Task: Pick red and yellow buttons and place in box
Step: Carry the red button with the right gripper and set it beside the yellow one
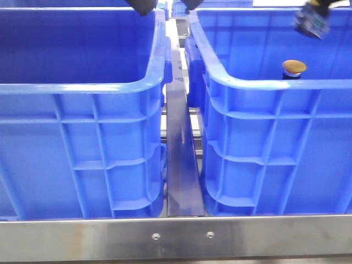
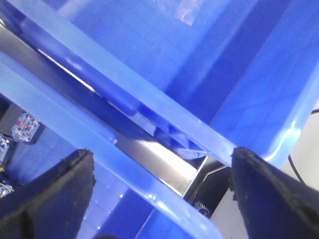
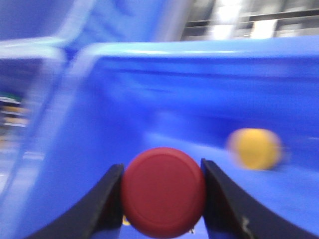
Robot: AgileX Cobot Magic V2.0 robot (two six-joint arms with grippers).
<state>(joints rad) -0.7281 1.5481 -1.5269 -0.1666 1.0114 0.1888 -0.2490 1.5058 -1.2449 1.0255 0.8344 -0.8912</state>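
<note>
Two crates are sitting side by side, the left crate next to the right crate, a metal rail running between them, one button lying inside the right one.

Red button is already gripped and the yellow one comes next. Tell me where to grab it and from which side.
Grip the yellow button across the rim of its domed cap, coming straight down from above. It stands cap-up on its dark collar inside the right blue crate, and the crate's tall walls seem to block any sideways approach. The right claw holds the red button; the left claw is open.
</note>
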